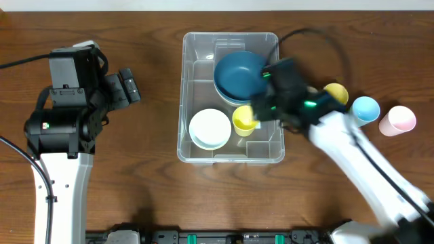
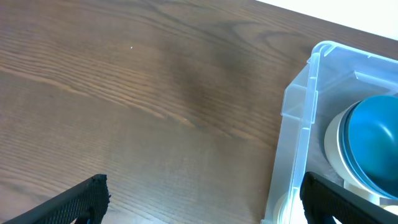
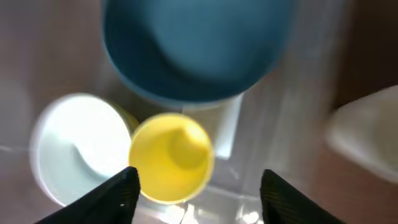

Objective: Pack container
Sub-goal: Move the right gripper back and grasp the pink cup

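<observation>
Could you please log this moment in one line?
left gripper: open, beside container | right gripper: open above yellow cup in container

Your left arm [image 1: 64, 179]: white lower link, black housings [image 1: 71, 74], green light [image 1: 46, 125], black cable [image 1: 17, 63]. Your right arm [image 1: 356, 149]: same white-and-black build, green lamp [image 1: 308, 105], looping black lead [image 1: 325, 37].

Packing scene: the container [image 1: 184, 102] sits mid-tabletop [image 1: 149, 183]. Inside it, stacked bowls [image 1: 239, 73] fill the far end, a lone bowl [image 1: 209, 128] lies in the near left corner, and a cup [image 1: 244, 120] stands just right of it. The right pincer [image 3: 202, 199] hangs over that cup. Four more cups [image 1: 366, 108] line up to the container's right. The left pincer [image 1: 129, 87] is well apart on its left.
</observation>
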`<state>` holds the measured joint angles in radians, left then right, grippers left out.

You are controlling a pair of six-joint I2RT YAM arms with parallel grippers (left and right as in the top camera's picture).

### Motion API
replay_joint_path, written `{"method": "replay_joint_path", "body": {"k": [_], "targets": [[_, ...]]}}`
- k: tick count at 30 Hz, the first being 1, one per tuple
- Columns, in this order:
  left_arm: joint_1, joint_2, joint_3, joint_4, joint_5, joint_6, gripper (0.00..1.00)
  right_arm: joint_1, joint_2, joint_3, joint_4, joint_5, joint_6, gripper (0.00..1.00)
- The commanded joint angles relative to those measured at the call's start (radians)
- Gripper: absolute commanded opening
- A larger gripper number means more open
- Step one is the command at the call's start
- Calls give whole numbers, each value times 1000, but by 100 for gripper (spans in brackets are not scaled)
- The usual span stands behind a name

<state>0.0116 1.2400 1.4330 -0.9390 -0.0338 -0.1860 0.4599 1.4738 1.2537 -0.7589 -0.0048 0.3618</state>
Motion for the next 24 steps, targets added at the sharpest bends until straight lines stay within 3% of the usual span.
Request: {"method": "replay_joint_path", "body": {"k": [1, 7, 13, 18, 24], "targets": [[5, 2, 2, -3, -12, -2, 98, -106, -132, 27, -19, 64, -4, 66], [5, 2, 2, -3, -12, -2, 98, -410, -252, 27, -98, 160, -3, 70], [5, 2, 2, -3, -12, -2, 98, -759, -200, 19, -124, 147, 87, 78], [5, 2, 2, -3, -12, -2, 98, -924, -81, 19, -113, 145, 132, 78], [5, 2, 2, -3, -12, -2, 98, -1012, 101, 19, -110, 101, 132, 77]]}}
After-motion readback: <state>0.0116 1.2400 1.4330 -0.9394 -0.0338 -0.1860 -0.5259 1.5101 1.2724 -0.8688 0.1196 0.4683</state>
